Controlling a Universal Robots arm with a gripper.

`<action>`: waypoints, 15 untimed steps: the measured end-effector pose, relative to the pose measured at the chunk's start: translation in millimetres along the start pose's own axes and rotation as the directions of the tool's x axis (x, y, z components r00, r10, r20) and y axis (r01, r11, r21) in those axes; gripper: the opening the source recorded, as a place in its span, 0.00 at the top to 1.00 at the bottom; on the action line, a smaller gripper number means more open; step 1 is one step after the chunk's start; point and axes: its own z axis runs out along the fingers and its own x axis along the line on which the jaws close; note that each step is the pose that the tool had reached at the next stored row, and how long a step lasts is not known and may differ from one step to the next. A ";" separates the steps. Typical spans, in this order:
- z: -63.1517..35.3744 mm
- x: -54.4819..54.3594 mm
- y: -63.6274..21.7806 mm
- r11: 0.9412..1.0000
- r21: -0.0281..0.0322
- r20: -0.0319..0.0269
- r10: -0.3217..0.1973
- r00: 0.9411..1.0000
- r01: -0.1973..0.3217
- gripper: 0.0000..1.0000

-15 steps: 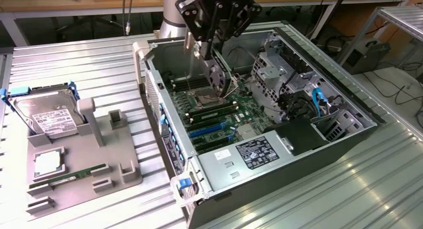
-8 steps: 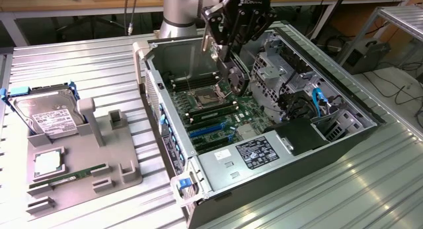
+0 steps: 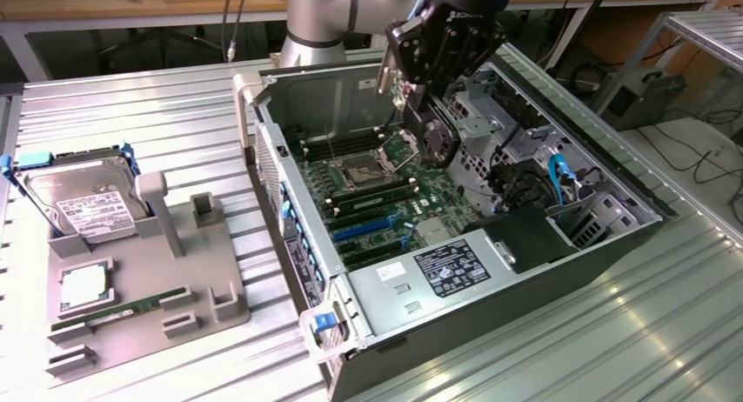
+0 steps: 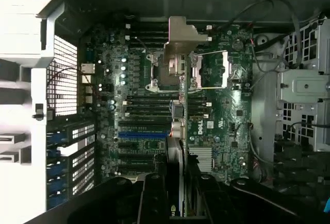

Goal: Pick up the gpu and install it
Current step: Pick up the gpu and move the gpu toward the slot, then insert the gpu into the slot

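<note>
Pincer (image 4: 177, 185) clamped on gpu (image 3: 437, 143) | over open computer case (image 3: 308, 102) | ribbed metal table (image 3: 139, 106) | wooden workbench (image 3: 151, 2) behind

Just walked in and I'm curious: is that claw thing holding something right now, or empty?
Gripper: closed on the gpu, held over the open computer case.

Hard drive (image 3: 82, 206), memory stick (image 3: 122, 311), grey tray (image 3: 200, 276)

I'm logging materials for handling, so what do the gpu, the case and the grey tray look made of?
The gpu: dark circuit board, a black fan that is likely plastic, and a bare silver metal bracket. The case: grey sheet metal, matte, with folded edges and a perforated grille. The tray: matte grey, probably plastic, judging by its moulded-looking slots.
</note>
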 end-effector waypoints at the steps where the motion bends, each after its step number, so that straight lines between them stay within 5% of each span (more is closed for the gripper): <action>1: 1.5 -1.9 -0.1 1.000 0.000 0.000 0.000 1.000 0.000 0.74; 15: 1.6 -2.3 -0.1 1.000 0.000 0.000 0.000 1.000 0.000 0.74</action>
